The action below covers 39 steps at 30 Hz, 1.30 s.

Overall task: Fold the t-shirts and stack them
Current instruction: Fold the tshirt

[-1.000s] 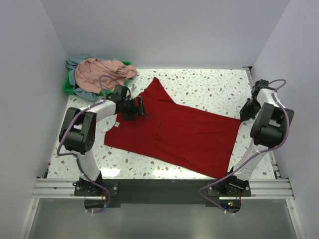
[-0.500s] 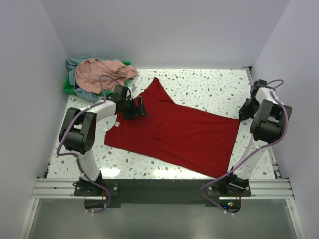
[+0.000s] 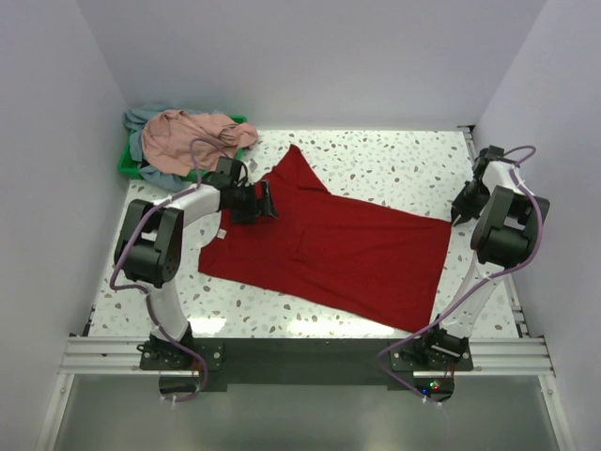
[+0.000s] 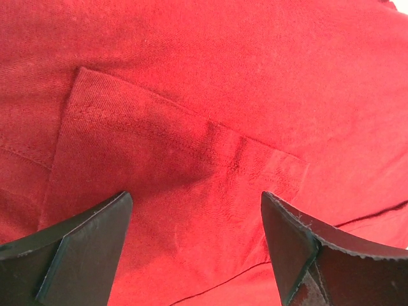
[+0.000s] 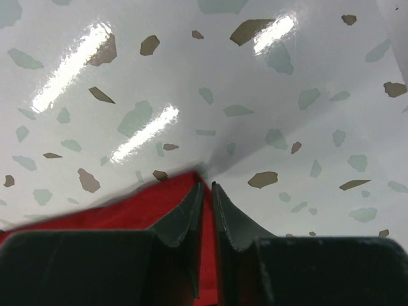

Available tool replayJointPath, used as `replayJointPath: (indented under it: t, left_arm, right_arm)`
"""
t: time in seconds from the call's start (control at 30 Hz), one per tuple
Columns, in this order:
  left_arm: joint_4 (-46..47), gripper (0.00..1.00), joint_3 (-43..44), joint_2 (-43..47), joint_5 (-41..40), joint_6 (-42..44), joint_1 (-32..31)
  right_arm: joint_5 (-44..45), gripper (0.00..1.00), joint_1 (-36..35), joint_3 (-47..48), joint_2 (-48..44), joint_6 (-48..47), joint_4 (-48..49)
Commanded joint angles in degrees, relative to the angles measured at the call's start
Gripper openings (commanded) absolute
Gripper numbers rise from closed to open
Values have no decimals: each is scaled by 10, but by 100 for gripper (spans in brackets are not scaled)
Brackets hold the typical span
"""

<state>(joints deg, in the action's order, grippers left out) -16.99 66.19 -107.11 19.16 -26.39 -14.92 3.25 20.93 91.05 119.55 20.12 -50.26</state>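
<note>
The red shirt (image 3: 347,249) lies flat and face up across the middle of the tabletop (image 3: 394,169). Its long axis slants from the shoulder end at the far left to the hem at the near right. One sleeve points toward the far wall.

That slant puts one end of the shirt under each arm, and we judge that the coming fold turns on this. The left arm (image 3: 178,211) reaches over the shoulder end. Its jaws stand wide apart just above the cloth with nothing between them, straddling the folded-in sleeve (image 4: 178,172). The right arm (image 3: 502,230) bends in over the far corner of the hem, the part of the shirt nearest it. Its jaws are drawn almost together, with only a thin slit left, and their tips sit right at that red corner where it meets bare tabletop. We cannot tell whether the cloth is pinched between them or merely lies beneath.

If the hem is to be carried over toward the shoulders, we think the travel would run along that slanted axis, from right to left.

The pink shirt (image 3: 192,136) and the grey-blue shirt (image 3: 141,117) are heaped unfolded in the green tray (image 3: 127,167) at the far left corner. They lie just beyond the left arm and well apart from the right.
</note>
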Motion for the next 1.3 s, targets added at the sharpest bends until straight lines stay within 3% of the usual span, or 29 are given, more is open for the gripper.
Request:
replayJointPath:
  t: [0.0,0.03,0.13,0.23,0.53,0.73,0.87,1.07,1.27]
  left_arm:
    - [-62,89,16,-49,-60,32,7]
    - [-66,89,28,-52,-60,32,6]
    - [-81,89,70,-58,-54,32,6]
    - [-96,89,107,-63,-42,30,6]
    - [-121,89,187,-63,-12,14,7]
    - [-93,90,240,-84,-2,-2,7]
    - [-81,90,321,-136,6,-5,7]
    - [-27,89,439,-229,5,-13,7]
    - [121,88,491,-300,26,-73,8]
  right_arm:
    - [-3,15,3,27,-16,-2,-13]
    - [-3,27,3,28,-20,-4,-15]
    - [0,41,3,25,-40,-4,-18]
    - [-3,48,3,16,-51,-4,-12]
    - [-90,50,2,-64,-67,28,63]
    - [-71,49,1,-91,-69,19,75]
    - [-62,49,1,-86,-65,18,79]
    - [-54,49,1,-74,-57,19,82]
    - [-54,48,1,-67,-47,20,82]
